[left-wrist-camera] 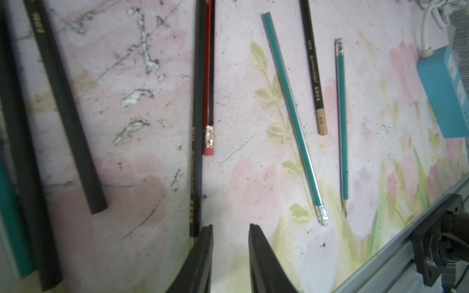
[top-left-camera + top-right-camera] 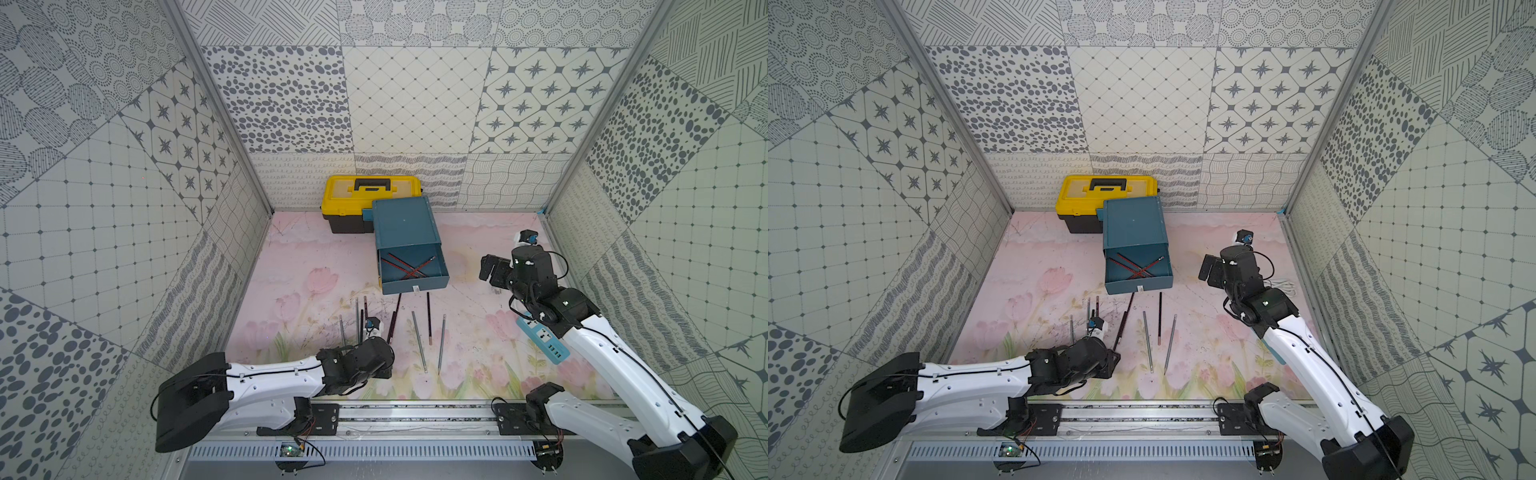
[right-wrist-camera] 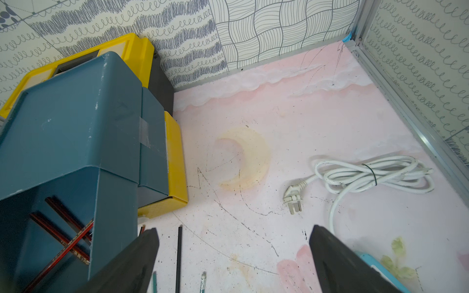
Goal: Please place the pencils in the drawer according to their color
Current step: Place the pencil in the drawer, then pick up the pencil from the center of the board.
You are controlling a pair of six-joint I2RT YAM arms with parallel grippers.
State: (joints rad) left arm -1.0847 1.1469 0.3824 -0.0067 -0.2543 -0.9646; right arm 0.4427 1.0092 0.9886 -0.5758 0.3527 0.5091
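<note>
The teal drawer cabinet (image 2: 405, 224) (image 2: 1133, 232) (image 3: 63, 132) stands mid-table with its top drawer pulled out. Red-and-black striped pencils (image 2: 409, 268) lie crossed inside. In front of it, loose pencils lie on the mat: two green-silver (image 2: 419, 340) (image 1: 291, 114), a black one (image 2: 429, 318) (image 1: 313, 68), a dark red one (image 2: 394, 318) (image 1: 208, 76), and more at the left (image 2: 357, 320). My left gripper (image 1: 231, 225) hangs low over the mat, narrowly open with nothing between its fingers. A black pencil (image 1: 196, 126) ends just outside one finger. My right gripper (image 3: 234, 233) (image 2: 492, 270) is wide open beside the drawer.
A yellow toolbox (image 2: 372, 191) stands behind the cabinet against the back wall. A blue power strip (image 2: 542, 338) lies under the right arm, with its coiled white cable (image 3: 368, 175) near the right wall. A metal rail (image 2: 415, 415) runs along the front edge.
</note>
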